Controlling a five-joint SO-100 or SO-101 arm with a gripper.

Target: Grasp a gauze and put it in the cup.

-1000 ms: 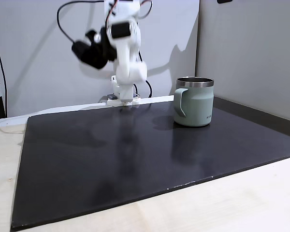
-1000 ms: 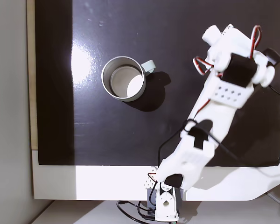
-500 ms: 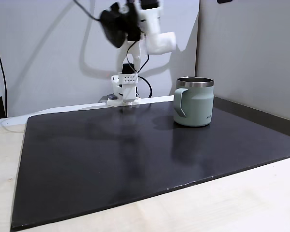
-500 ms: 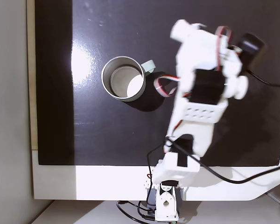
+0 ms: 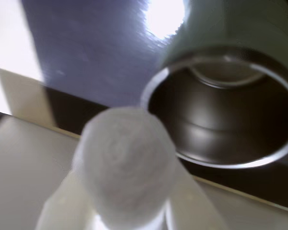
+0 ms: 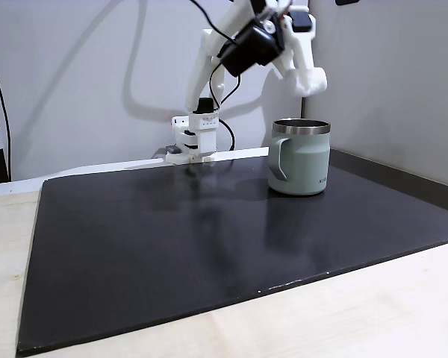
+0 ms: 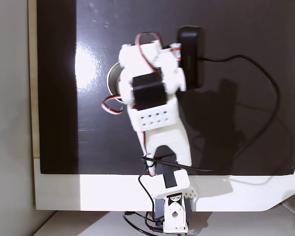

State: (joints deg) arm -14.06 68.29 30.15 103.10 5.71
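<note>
Swung across from the far side of the black worktop (image 6: 209, 239), the white arm now hovers its pincer (image 5: 122, 211) above the sage-green steel-rimmed mug (image 6: 299, 157), clamped on the fuzzy white gauze roll (image 5: 122, 179); release looks near.

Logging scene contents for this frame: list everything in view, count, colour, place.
gauze: 1, white fuzzy roll, held between the gripper's fingers in the wrist view, just short of the cup's mouth.
cup: 1, pale sage green with steel rim, handle towards the left in the side fixed view, standing on the mat's far right; inside looks empty in the wrist view.
mat: 1, black, glossy, covering most of the table.
table: 1, light wood, showing around the mat's edges.
cables: black, running from the wrist camera across the mat in the top fixed view.
arm: 1, white with black servos, reaching from its base over the cup.
gripper: 1, white, shut on the gauze.
</note>
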